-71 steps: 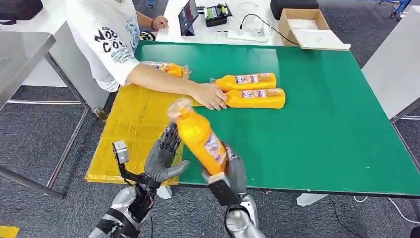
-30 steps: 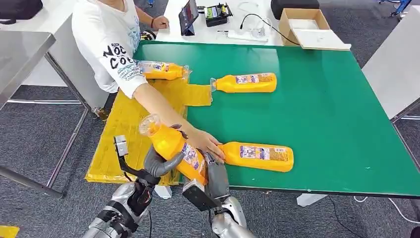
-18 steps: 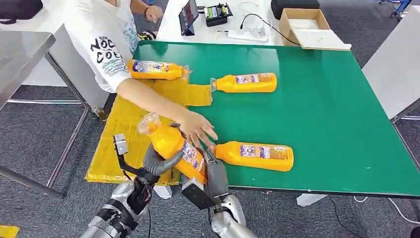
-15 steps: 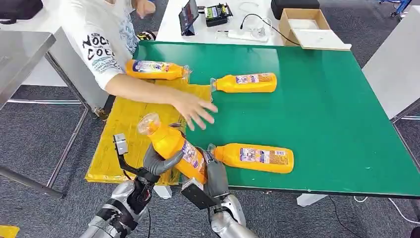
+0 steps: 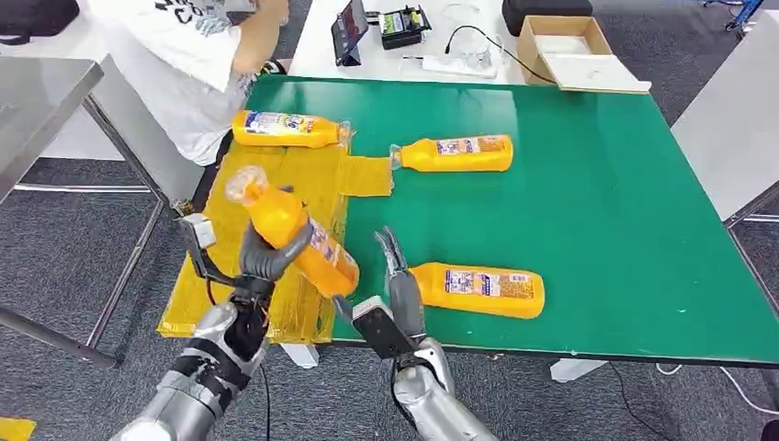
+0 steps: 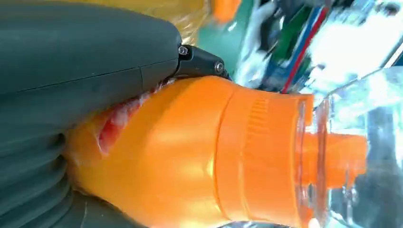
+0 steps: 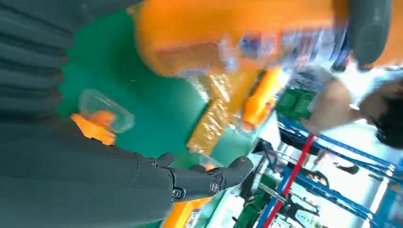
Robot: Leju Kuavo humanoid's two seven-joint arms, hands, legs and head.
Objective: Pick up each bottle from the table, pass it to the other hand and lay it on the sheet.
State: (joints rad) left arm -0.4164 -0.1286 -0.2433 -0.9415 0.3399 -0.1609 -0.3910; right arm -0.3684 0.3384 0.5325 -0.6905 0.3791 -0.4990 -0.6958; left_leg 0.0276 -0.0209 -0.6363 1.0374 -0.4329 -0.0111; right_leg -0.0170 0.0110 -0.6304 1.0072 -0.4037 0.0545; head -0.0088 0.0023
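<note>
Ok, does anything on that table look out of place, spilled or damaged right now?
Nothing spilled or damaged. Nor is the yellow sheet askew: it lies flat on the green table, its near end level with the edge. Of the lying bottles, one is on the sheet, two on the green. The left hand holds a fourth.

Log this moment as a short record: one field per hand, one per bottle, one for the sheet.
left hand: grips the held bottle, tilted, above the yellow sheet
right hand: empty, fingers extended
near bottle: lying on the green table
middle bottle: lying on the table beside the sheet
far bottle: lying at the sheet's far edge
</note>
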